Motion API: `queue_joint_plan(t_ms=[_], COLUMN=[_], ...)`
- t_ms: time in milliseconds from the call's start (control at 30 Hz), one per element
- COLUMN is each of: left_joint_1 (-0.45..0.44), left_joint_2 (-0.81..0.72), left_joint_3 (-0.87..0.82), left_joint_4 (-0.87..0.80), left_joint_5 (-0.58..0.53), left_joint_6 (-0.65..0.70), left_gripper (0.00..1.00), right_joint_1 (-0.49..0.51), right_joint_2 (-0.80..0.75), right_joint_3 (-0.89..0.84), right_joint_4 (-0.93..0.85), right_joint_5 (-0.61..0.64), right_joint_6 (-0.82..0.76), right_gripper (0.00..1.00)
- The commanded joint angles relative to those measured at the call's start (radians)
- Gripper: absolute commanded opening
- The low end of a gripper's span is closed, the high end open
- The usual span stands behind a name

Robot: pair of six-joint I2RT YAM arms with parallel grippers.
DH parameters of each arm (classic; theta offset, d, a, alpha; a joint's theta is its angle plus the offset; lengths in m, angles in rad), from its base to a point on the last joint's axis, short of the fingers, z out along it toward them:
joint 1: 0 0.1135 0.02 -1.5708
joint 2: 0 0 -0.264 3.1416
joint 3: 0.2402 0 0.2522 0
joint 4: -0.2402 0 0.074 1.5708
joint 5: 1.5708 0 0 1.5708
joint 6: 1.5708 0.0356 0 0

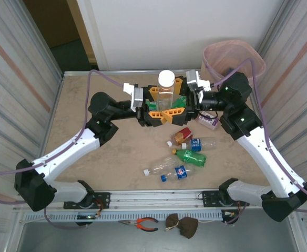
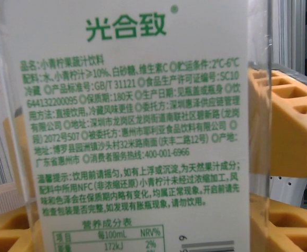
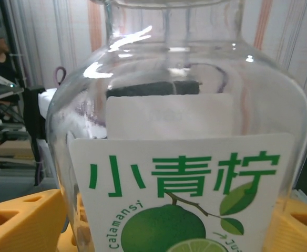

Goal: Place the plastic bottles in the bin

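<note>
A clear square plastic bottle (image 1: 165, 90) with a white cap and a white label in green print stands upright in mid-air between both grippers. My left gripper (image 1: 154, 107) comes in from the left and is shut on the bottle's lower body; its label (image 2: 137, 131) sits right before the left wrist camera. My right gripper (image 1: 178, 100) reaches in from the right. Its orange fingers (image 3: 22, 220) flank the bottle (image 3: 180, 157) closely, still open. Several other bottles (image 1: 191, 156) lie on the table in front. The bin (image 1: 216, 50) with its pink liner stands at the far right corner.
A small purple-printed box (image 1: 208, 121) lies under the right arm. Corrugated metal walls close both sides of the table. Pliers (image 1: 143, 224) and a brown lump (image 1: 182, 226) rest on the front ledge below the arm bases.
</note>
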Motion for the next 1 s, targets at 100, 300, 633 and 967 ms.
queue_joint_plan(t_ms=[100,300,633,967], left_joint_1=[-0.008,-0.008,-0.007,-0.008], left_joint_2=[-0.008,-0.016,-0.050,-0.152], left_joint_3=[0.011,0.001,-0.019,-0.080], left_joint_4=[0.062,0.050,0.022,-0.120], left_joint_5=[-0.020,-0.025,-0.041,-0.138], left_joint_6=[-0.015,-0.002,0.023,0.130], left_gripper=[0.62,0.62,0.69,0.83], right_joint_1=[0.018,0.027,0.036,0.019], right_joint_2=[0.000,0.001,-0.003,0.003], right_joint_3=[-0.003,0.002,0.015,0.085], right_joint_4=[0.009,0.007,0.005,-0.136], right_joint_5=[-0.010,-0.002,0.013,0.125], right_joint_6=[-0.016,-0.017,-0.019,-0.111], right_gripper=[0.75,0.67,0.59,0.59])
